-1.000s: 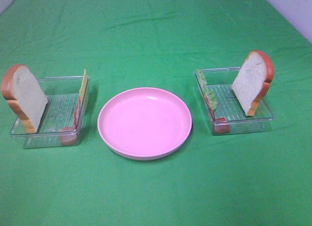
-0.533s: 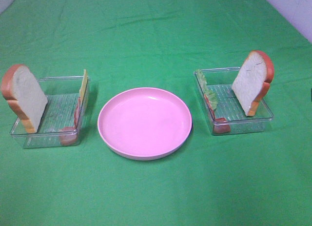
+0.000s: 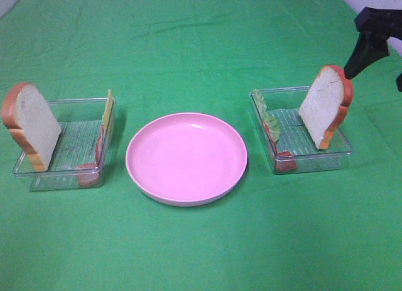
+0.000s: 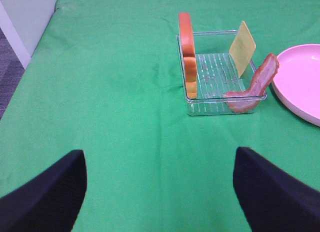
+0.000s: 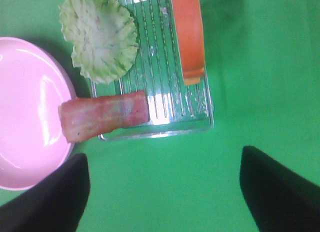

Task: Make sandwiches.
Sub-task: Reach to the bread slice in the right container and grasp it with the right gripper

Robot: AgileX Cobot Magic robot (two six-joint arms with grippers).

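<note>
**Right arm just showed up, sandwich parts all in their trays**

Since a second ago the right gripper (image 3: 375, 70) has swung into the top-right corner of the overhead shot; everything else sits where it was.

From up high: the left bread slice (image 3: 34, 124) leans at the outer end of the left tray (image 3: 63, 171). The cheese slice (image 3: 108, 109) and the left meat strip (image 3: 88, 175) stand at the end nearer the pink plate (image 3: 186, 158). The right tray (image 3: 314, 162) has the lettuce leaf (image 3: 265, 118) and right meat strip (image 3: 284, 162) on the plate side. The right bread slice (image 3: 323, 109) leans at the outer side, near the gripper's finger.

Left wrist cam: the left gripper (image 4: 160, 192) has its jaws spread wide — just green cloth (image 4: 110, 91) between them, well short of the left tray.

Right wrist cam: the right gripper's jaws are wide apart too, over cloth just beside the right tray. The meat strip there hangs over the tray edge toward the plate.
</note>
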